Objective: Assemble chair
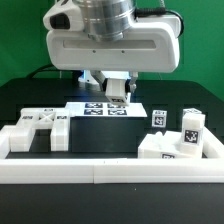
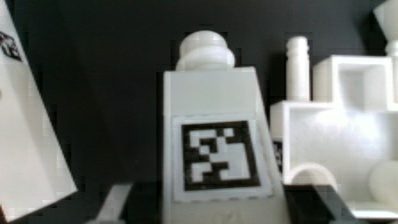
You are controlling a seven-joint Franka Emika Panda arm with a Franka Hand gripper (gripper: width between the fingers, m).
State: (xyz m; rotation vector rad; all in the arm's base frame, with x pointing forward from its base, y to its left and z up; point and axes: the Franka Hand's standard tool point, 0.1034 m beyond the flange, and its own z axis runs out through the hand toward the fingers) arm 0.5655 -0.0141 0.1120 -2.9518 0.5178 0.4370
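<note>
**A:** Gripping something, was it? How did the gripper (image 1: pixel 116 92) stand?

**B:** Its jaws were closed on the white post (image 2: pixel 217 120), one finger on each side. The tag faced the wrist camera and the round peg pointed away. The gripper hung over the open black table.

**A:** What could go wrong from there?

**B:** I judged that the post could twist in the hold if it knocked the blocky piece (image 2: pixel 347 120) just beside it, because that gap was narrow. A tall slab (image 2: pixel 25 140) stood near on the other side.

**A:** And the room for moving?

**B:** A cluster of chair parts (image 1: pixel 35 130) lay at the exterior view's left and tagged blocks (image 1: pixel 175 135) at its right. The border rail (image 1: pixel 100 172) closed the near edge. Between them the black table (image 1: pixel 110 138) was open, so I thought straight up and then toward the near side was the safest way.
</note>
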